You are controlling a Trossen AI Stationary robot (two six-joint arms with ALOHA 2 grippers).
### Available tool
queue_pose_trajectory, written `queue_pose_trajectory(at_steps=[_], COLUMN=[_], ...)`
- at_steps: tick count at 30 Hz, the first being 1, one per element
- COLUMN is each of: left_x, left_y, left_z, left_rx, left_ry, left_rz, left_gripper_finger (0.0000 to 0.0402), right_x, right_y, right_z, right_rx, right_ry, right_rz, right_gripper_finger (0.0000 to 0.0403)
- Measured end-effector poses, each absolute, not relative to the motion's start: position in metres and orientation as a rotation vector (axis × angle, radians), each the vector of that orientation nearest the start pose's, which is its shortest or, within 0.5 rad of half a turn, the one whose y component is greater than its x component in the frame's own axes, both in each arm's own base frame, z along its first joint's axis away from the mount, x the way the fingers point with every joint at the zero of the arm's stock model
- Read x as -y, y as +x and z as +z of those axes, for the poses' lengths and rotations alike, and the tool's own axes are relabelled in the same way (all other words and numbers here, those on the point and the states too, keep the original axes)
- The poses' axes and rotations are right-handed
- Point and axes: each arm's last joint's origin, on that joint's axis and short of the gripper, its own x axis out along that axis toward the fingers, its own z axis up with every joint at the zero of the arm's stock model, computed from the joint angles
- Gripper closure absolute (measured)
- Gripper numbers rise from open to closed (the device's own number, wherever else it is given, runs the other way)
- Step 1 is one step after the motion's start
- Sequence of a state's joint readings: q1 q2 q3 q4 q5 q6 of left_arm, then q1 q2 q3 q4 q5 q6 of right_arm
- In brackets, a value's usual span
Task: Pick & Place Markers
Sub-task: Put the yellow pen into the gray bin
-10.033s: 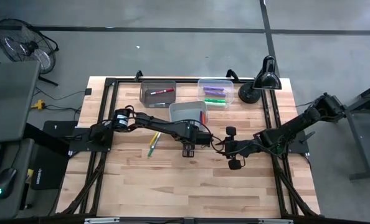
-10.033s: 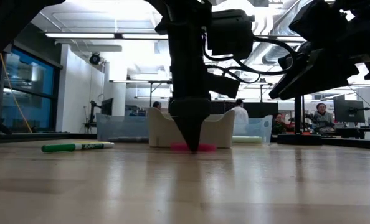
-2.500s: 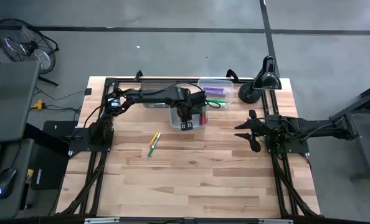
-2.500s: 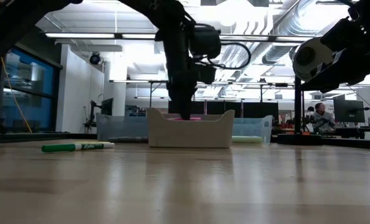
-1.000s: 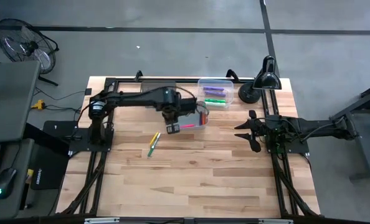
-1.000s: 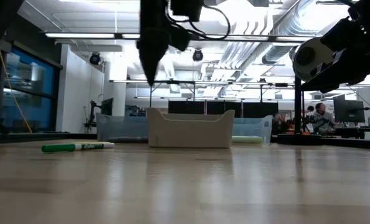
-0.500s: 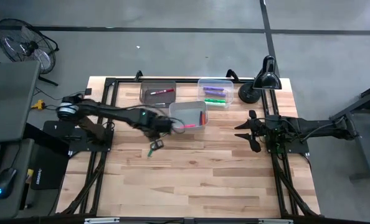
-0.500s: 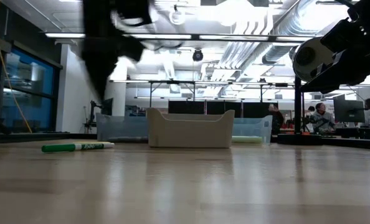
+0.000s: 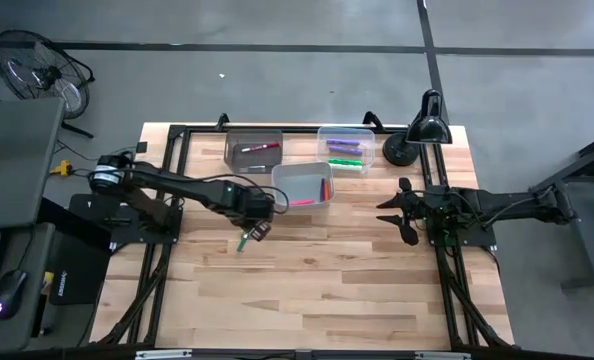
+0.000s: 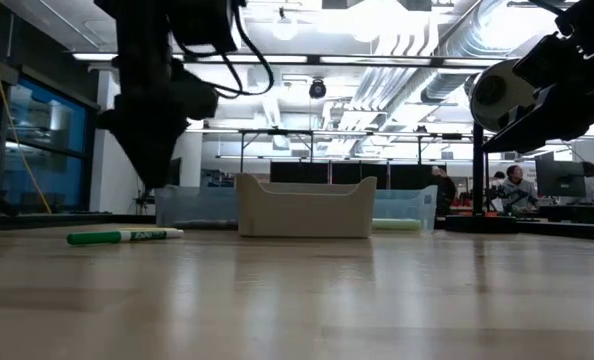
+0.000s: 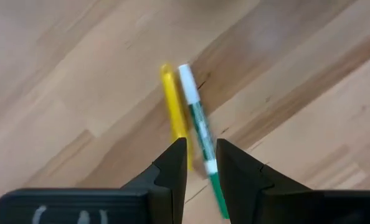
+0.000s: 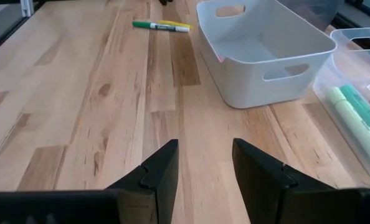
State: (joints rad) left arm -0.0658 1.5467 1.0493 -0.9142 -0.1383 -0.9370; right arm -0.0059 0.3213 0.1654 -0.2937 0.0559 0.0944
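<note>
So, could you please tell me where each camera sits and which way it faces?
High: overhead, straight down; both arms, left tool over green marker.
Low: tabletop height, looking level; left arm, white bin.
Left wrist: down past open fingers at yellow marker.
Right wrist: across table past open tool.
Shared: all four show the green marker.
</note>
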Motion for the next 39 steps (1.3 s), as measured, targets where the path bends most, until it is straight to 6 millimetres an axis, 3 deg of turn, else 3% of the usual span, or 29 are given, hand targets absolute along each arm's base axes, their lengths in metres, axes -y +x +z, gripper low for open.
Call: queue_pose_trajectory(at_steps=[7,14,20,39], left_x=[0.016,0.016,0.016,0.014], left_y=[0.276,0.283,0.281,0.282], left_z=[0.194,0.174,0.17,0.17], left_rx=[-1.31,-1.376,-1.408,-1.385], left_ry=[-0.724,-0.717,-0.684,-0.632], left_rz=[0.775,0.815,0.834,0.84], left_gripper_finger=[0.0313,0.0279,0.0257,0.0256], right_x=[0.002,0.001,0.001,0.001], right_y=[0.108,0.109,0.109,0.11], right_z=[0.166,0.166,0.166,0.165], right_rx=[-0.444,-0.451,-0.454,-0.462], right_ry=[0.078,0.073,0.069,0.066], right_rz=[-0.072,-0.047,-0.041,-0.04], right_gripper_finger=[0.0263,0.0263,0.0263,0.0263])
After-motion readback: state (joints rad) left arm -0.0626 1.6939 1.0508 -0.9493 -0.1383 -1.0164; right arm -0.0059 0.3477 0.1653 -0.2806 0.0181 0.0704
